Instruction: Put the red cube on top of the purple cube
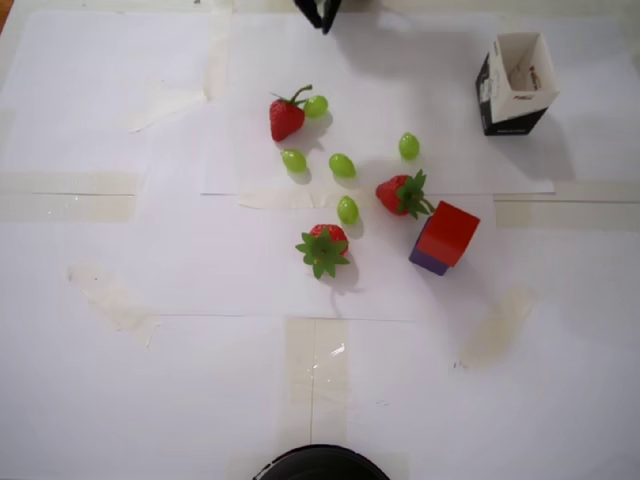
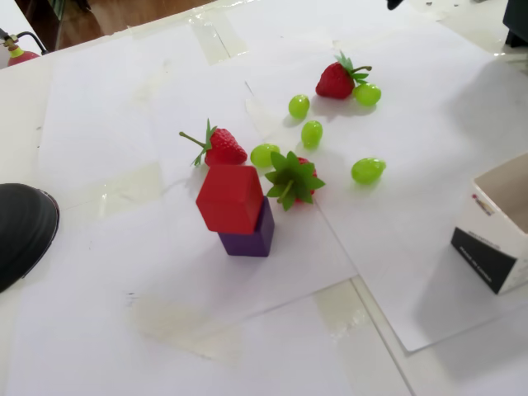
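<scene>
The red cube (image 1: 448, 232) rests on top of the purple cube (image 1: 428, 262), right of the table's centre in the overhead view, turned a little and overhanging it. In the fixed view the red cube (image 2: 231, 198) sits skewed on the purple cube (image 2: 247, 239). Only a black tip of my gripper (image 1: 320, 12) shows at the top edge of the overhead view, far from the cubes. Its jaws cannot be made out.
Three strawberries (image 1: 286, 118) (image 1: 403, 194) (image 1: 323, 248) and several green grapes (image 1: 342, 165) lie around the cubes, one strawberry close to the stack. An open black-and-white paper box (image 1: 515, 82) stands at the top right. A black round object (image 1: 320, 465) sits at the bottom edge.
</scene>
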You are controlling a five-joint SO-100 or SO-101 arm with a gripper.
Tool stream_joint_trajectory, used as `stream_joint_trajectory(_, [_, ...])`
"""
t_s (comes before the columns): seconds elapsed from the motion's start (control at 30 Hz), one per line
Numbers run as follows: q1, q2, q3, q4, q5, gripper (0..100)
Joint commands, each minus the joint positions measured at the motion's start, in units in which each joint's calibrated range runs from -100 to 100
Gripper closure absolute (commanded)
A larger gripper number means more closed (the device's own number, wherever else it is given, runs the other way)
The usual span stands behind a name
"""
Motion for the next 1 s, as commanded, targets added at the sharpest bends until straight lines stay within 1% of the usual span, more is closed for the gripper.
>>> stream_joint_trajectory(0.0, [-0.6, -18.7, 11.1, -1.6, -1.3, 100])
stream_joint_trajectory(0.17, [0.3, -37.2, 20.0, 2.0, -1.3, 100])
stream_joint_trajectory(0.23, [0.8, -41.7, 21.8, 5.1, -1.5, 100])
stream_joint_trajectory(0.63, [-0.4, -42.0, 24.7, 3.8, -1.1, 100])
stream_joint_trajectory(0.97, [-1.1, -42.0, 23.2, 7.1, -1.0, 100])
